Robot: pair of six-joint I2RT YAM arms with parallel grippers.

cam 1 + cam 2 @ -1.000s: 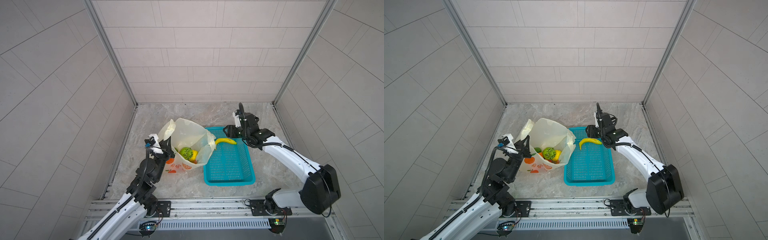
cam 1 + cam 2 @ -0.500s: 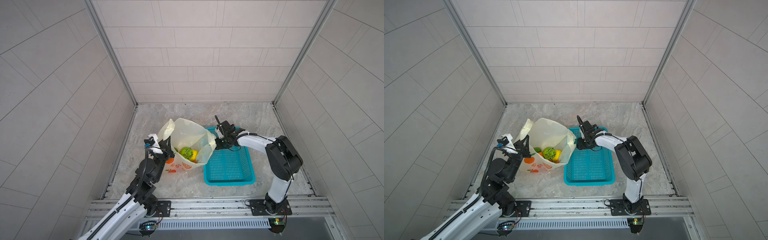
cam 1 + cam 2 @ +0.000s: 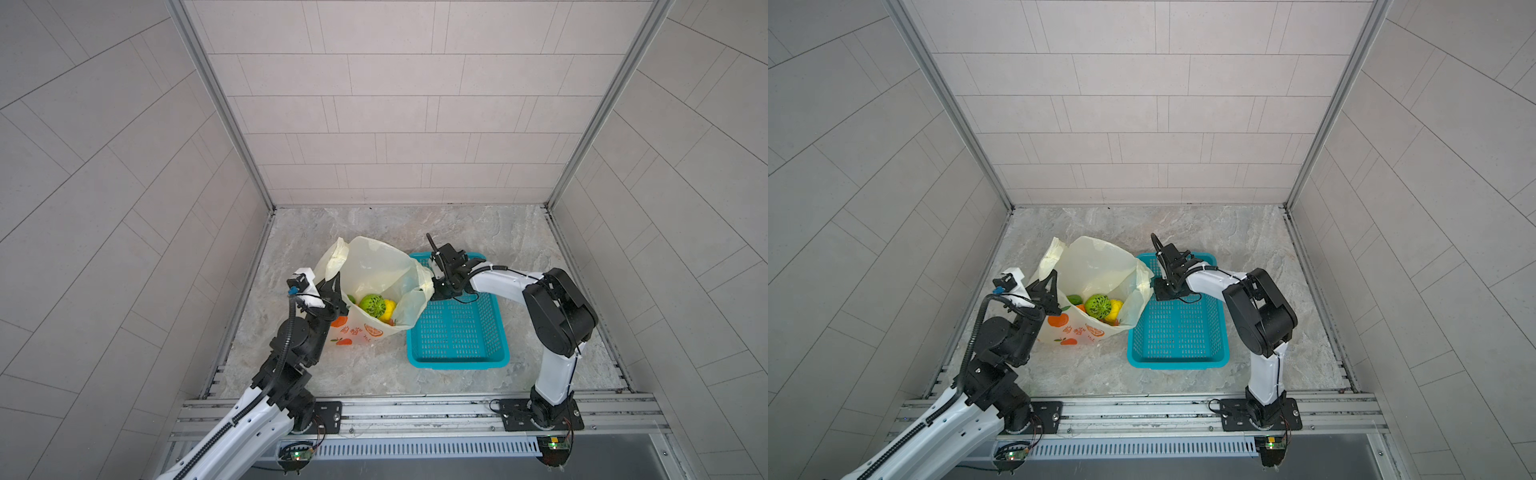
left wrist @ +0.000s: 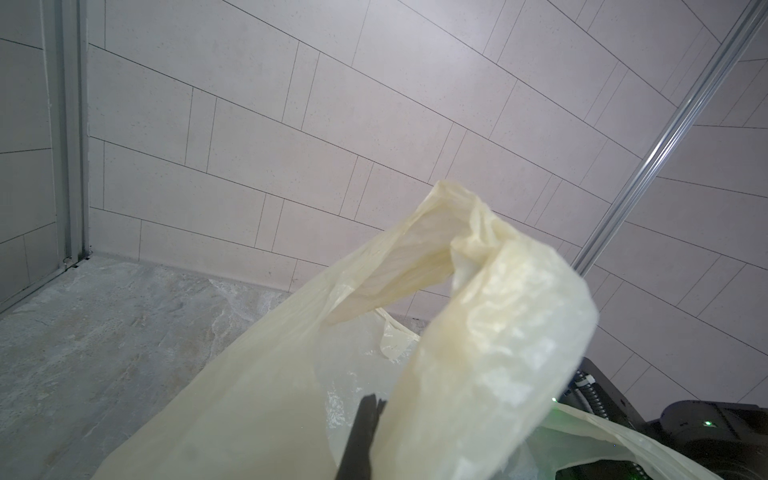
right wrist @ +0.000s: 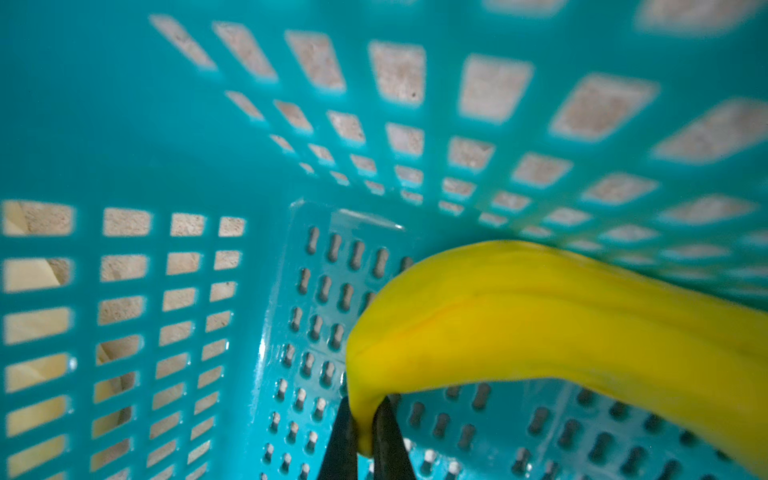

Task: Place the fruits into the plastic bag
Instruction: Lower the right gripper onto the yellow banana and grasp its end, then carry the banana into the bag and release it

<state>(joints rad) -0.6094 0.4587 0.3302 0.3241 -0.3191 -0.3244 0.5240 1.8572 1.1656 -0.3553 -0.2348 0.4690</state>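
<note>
Closed left gripper [image 3: 337,293] clamping bag [image 3: 374,266] rim, right gripper [image 5: 365,419] pinched tight on banana [image 5: 540,324] tip, low inside teal basket [image 5: 124,124].

Plastic bag [image 3: 374,266] is sitting on the table [image 3: 415,224] left of the basket [image 3: 457,363], leaning against its left wall; fruits [image 3: 372,305] are lying inside the bag; banana [image 5: 540,324] is lying in the basket's far-left corner, its tip sitting between the right gripper [image 5: 365,440] jaws; left gripper [image 3: 336,293] is pinching the bag's near-left rim
</note>
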